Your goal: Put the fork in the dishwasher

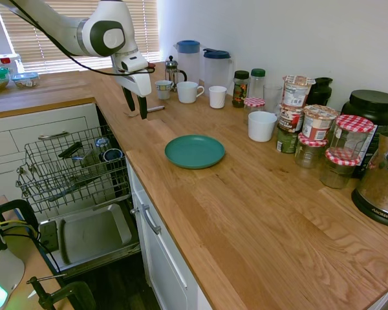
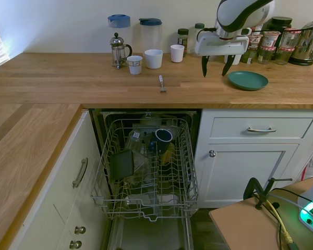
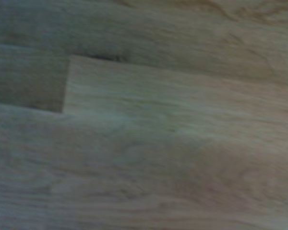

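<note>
The silver fork (image 2: 161, 83) lies flat on the wooden counter, near its front edge above the dishwasher; in the first exterior view the fork (image 1: 155, 109) shows just beside my fingers. My gripper (image 2: 215, 70) hangs open and empty over the counter, between the fork and the green plate (image 2: 248, 80). From the other side the gripper (image 1: 134, 105) points down with both fingers apart. The dishwasher's wire rack (image 2: 146, 161) is pulled out over the dropped door (image 1: 90, 232). In the wrist view there is only blurred wood.
Mugs (image 2: 153, 58), a French press (image 2: 118, 50) and two jugs (image 2: 149, 34) stand behind the fork. Jars (image 1: 317, 129) and a white cup (image 1: 262, 126) crowd the counter's back. The rack holds a blue cup (image 2: 163, 136) and dark dishes.
</note>
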Controlling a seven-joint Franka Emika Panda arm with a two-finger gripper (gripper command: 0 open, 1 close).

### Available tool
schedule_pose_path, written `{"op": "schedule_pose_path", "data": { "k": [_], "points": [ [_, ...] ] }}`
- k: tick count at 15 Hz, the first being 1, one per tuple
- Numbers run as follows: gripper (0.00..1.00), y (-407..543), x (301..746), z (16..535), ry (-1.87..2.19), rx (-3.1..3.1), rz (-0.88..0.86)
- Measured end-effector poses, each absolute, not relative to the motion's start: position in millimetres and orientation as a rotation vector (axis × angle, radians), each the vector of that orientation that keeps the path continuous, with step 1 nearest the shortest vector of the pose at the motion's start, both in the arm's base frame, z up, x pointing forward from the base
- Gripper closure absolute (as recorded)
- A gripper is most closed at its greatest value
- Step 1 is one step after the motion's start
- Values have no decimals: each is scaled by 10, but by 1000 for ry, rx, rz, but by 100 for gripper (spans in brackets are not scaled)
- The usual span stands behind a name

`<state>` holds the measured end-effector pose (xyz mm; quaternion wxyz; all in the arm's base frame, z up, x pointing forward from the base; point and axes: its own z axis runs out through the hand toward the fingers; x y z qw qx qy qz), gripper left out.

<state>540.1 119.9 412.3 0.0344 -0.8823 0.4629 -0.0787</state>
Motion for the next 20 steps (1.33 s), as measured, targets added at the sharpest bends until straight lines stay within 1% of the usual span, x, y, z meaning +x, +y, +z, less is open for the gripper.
{"op": "schedule_pose_path", "data": {
  "k": [4,7,13,17,20],
  "points": [
    [0,1606,5861,4028,1414,-2677,-271],
    [0,1889,6112,3956,1426,-2656,-302],
    [0,2473,6546,3653,1456,-2623,-351],
    [0,2616,6747,3399,1501,-2606,-351],
    [0,2750,6779,3369,1511,-2613,-339]
  ]
}}
